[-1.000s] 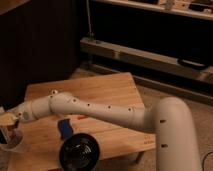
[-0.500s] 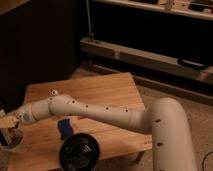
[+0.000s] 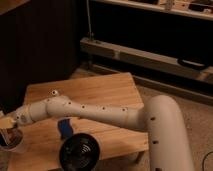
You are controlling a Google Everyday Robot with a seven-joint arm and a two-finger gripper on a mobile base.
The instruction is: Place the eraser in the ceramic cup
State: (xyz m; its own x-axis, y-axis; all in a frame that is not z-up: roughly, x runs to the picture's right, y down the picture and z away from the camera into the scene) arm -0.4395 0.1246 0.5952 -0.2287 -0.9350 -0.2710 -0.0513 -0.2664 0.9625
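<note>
My gripper (image 3: pixel 8 123) is at the far left edge of the wooden table (image 3: pixel 100 90), at the end of the white arm that reaches leftward across it. The gripper sits right over the mouth of the ceramic cup (image 3: pixel 13 143), a pale tapered cup at the table's front left corner. The eraser does not show clearly; a dark patch lies between the gripper and the cup's rim, and I cannot tell whether it is the eraser.
A flat blue object (image 3: pixel 65 128) lies on the table under the arm. A black round object (image 3: pixel 80 155) stands at the table's front edge. Dark shelving (image 3: pixel 150 55) runs behind the table, and the robot's white base (image 3: pixel 167 135) is at the right.
The arm has barely moved, and the gripper is still above the cup's mouth. The blue and black objects have not moved.
</note>
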